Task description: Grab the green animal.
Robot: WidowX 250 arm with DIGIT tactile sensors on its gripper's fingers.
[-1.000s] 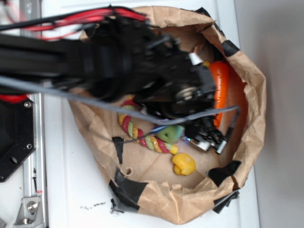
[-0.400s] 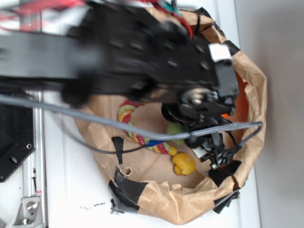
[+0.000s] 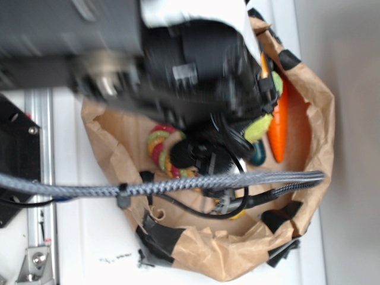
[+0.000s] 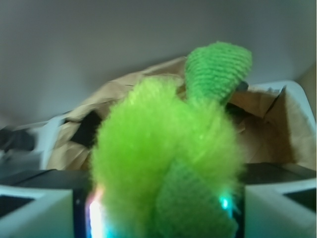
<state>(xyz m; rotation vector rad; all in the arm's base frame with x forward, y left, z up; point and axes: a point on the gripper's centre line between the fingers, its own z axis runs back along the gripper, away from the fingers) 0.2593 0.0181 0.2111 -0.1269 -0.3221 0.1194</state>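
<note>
The green animal [image 4: 163, 158] is a lime-green fuzzy plush that fills the wrist view between my two pale fingers [image 4: 34, 210]. My gripper [image 4: 158, 213] is shut on it and holds it above the paper bag. In the exterior view the plush [image 3: 259, 127] pokes out from under the black wrist, next to the carrot. The gripper's jaws are hidden by the arm in that view.
A brown paper bag [image 3: 314, 148] with black tape patches holds an orange carrot [image 3: 278, 127], a dark green oblong piece [image 3: 257, 155] and a striped rope toy [image 3: 159, 145]. A grey braided cable [image 3: 178, 185] crosses the bag. The blurred arm covers the bag's upper half.
The arm has come up toward the camera. The green plush has left the bag floor beside the rope toy and rides in the gripper near the carrot. The yellow duck is now hidden behind cables.
</note>
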